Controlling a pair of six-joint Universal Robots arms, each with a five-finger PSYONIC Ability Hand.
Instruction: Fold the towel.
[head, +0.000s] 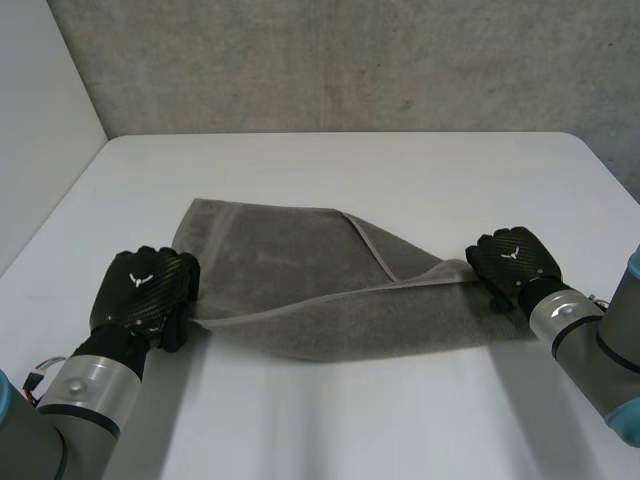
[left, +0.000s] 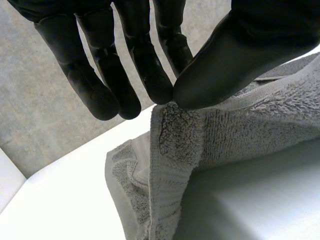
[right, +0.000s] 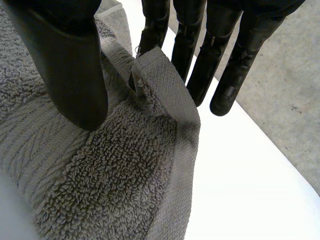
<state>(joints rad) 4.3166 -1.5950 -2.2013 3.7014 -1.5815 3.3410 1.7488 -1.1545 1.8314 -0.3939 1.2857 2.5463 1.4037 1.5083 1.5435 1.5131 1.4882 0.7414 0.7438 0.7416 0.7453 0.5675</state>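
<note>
Nearest the robot, the left robot hand (head: 145, 288) pinches the near left corner of the grey towel (head: 300, 290), with the thumb pressed against the fingers right at the hem. The right robot hand (head: 513, 262) is still open around the near right corner, its thumb on the pile and its fingers (right: 200, 70) behind a curled tab of the border. Both hands sit close to the cloth's edge, so the likeliest failure seems to be a corner slipping free as the fold is carried over. The left pinch looks thin. If the hands travel unevenly, the hem could land skewed, and the slack sagging between them could drag on the desk (head: 350, 420) and bunch. Between the hands the near edge is raised off the desk. Farther back the towel lies flat, with one flap already turned so that a hem runs slantwise across it. The towel lies straight on the white desk, in no container.
</note>
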